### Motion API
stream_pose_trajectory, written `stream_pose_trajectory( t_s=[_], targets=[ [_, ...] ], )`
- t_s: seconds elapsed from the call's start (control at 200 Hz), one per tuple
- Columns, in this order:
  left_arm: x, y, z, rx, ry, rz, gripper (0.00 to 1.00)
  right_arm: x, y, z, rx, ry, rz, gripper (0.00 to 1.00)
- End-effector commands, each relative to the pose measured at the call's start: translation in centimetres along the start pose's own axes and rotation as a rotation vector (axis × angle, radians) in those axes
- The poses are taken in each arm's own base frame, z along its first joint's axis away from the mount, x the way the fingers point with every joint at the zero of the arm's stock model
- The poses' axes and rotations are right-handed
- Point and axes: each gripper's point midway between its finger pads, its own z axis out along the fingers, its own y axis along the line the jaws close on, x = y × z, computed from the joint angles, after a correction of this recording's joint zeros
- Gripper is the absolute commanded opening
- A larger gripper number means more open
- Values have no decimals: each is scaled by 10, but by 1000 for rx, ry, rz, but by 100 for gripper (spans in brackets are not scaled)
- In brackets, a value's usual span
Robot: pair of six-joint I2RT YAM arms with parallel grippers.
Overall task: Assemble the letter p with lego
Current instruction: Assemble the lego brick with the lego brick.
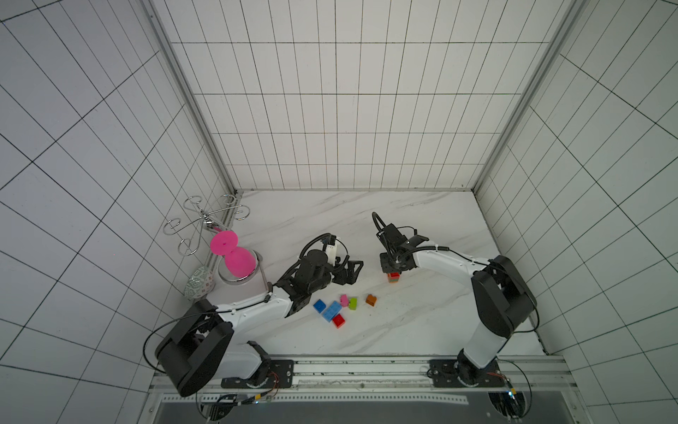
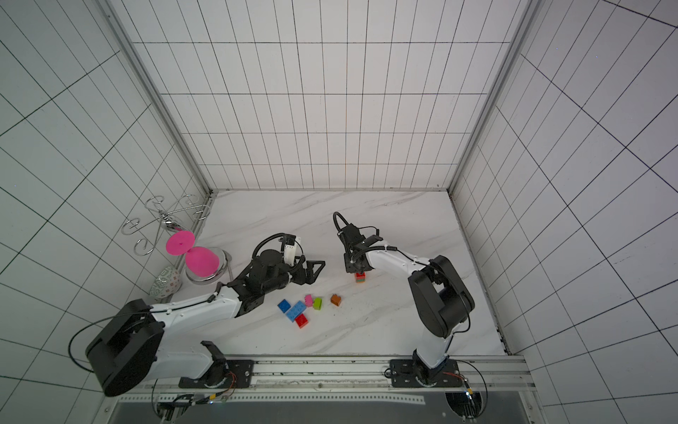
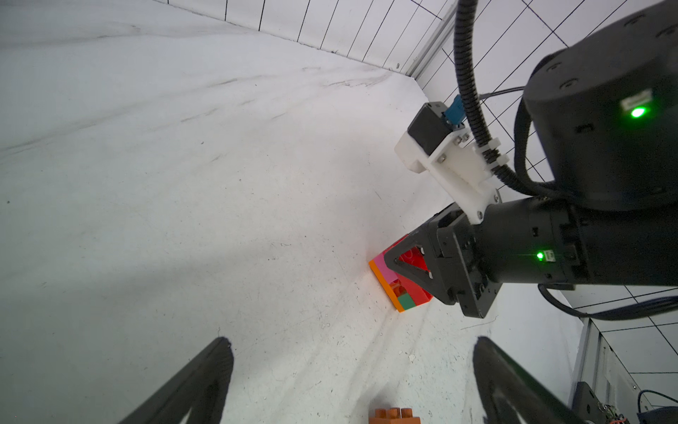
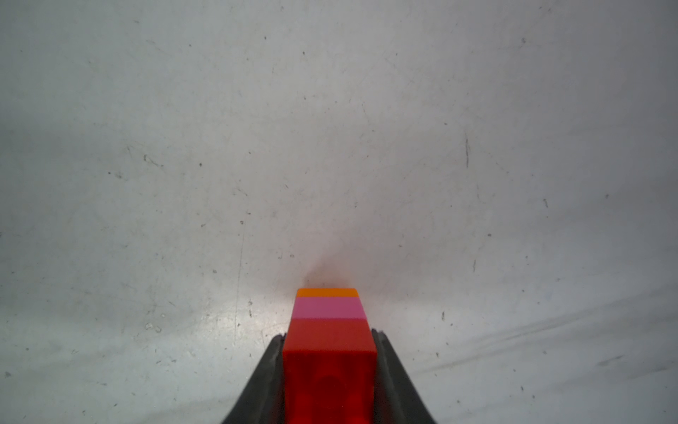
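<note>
The marble-look desk (image 1: pixel 367 220) carries everything. The left arm (image 1: pixel 249 312) reaches in from the near-left corner. Its left gripper (image 1: pixel 357 272) hangs approx. mid-desk w/ jaws spread wide and empty, facing the stack. The right arm (image 1: pixel 447 262) comes in from the near-right corner. The right gripper (image 4: pixel 328 352) points straight down, jaws narrow, clamped on the side walls of the top red piece of the lego stack (image 1: pixel 394 277).

At the left edge a pink hourglass-shaped thing (image 1: pixel 234 257) sits in a metal dish (image 1: pixel 258 273). A wire stand (image 1: pixel 205 220) is toward the far-left corner, and a patterned ball (image 1: pixel 200 286) lies beside the dish.

The lego stack stands right of desk ctr, base apparently on the surface: orange at the bottom, pink and green above, red on top. Loose pieces lie near ctr, a bit toward the near edge:
- light blue brick (image 1: pixel 332 311)
- blue brick (image 1: pixel 319 305)
- red brick (image 1: pixel 339 321)
- brown brick (image 1: pixel 371 300), set apart
- lime brick (image 1: pixel 353 303) and pink brick (image 1: pixel 344 300), just beside each other

Handling, as a judgement: the bricks look light, rigid and smooth-walled, so prob. slippery under a shallow pinch. The best hold is across two flat opposite walls, leaving the studs free. Joints need a straight downward press, b/c pushing off-axis could tip the stack or pop a layer loose.
</note>
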Motion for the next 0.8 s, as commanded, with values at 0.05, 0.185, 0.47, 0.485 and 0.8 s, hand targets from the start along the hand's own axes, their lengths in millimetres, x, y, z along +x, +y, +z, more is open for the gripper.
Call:
stream_pose_trajectory(
  t_s=[0.05,0.185,0.47,0.485,0.8],
  targets=[
    [-14,-4,-13,4,-60,17,97,19,-1,-12,0,89,-26,27],
    [-17,-2,-17,-14,-82,21,97,8,5,-24,-37,60,-30,49],
    [-18,3,-18,-38,-93,18,97,21,4,-23,-71,83,-53,71],
    [-18,3,-18,-40,-93,18,97,22,3,-23,-74,86,-54,71],
    [-18,5,-17,-46,-92,19,97,57,-3,-22,-92,140,-90,57]
  ],
)
